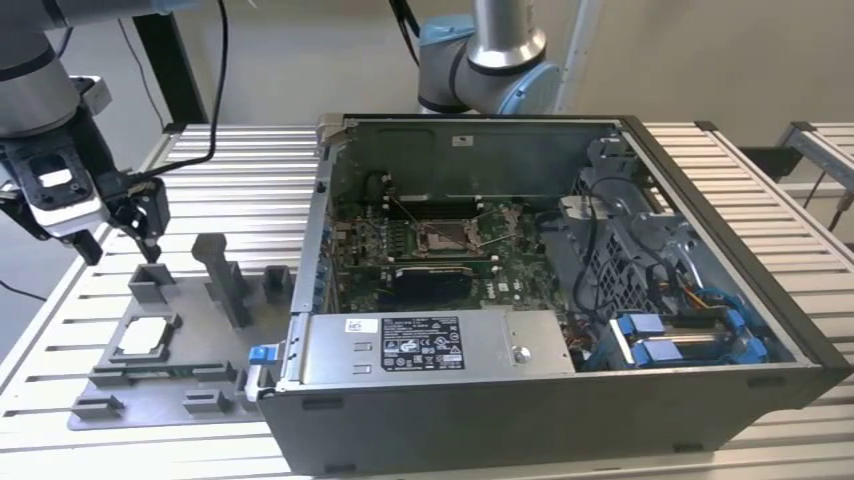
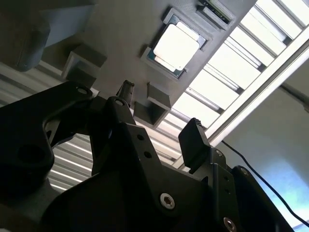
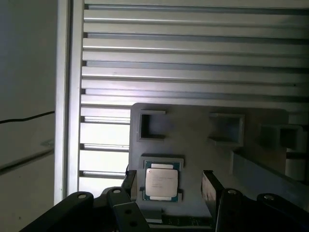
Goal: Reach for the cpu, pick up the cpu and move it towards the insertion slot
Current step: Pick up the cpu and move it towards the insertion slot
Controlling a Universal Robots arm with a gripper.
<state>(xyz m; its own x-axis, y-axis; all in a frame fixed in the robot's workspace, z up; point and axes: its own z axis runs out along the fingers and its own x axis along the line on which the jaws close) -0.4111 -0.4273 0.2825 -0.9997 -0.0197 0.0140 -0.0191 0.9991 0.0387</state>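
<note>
Beneath the gripper (image 1: 120, 248) and all else: a table (image 1: 247, 172) of ribbed aluminium slats, pale and glossy. Well apart from the gripper, toward the exterior view's right: a computer case (image 1: 534, 420) of grey sheet metal, laid on its side with the panel off, presumably to leave the board reachable from above. Inside it, equally far from the gripper: a green motherboard (image 1: 400, 235), and set in that the insertion slot (image 1: 445, 237), a small square with a shiny metal frame. Directly below the gripper: a matte grey fixture plate (image 1: 154, 392) with raised blocks and square pockets, seemingly meant to keep parts from sliding. Lower down, untouched, seated flat in one pocket: the cpu (image 3: 161, 181), thin, square and silvery on top, framed between the fingers (image 3: 211, 186) in the first wrist view. Hovering with those fingers spread wide, gripping nothing.
</note>
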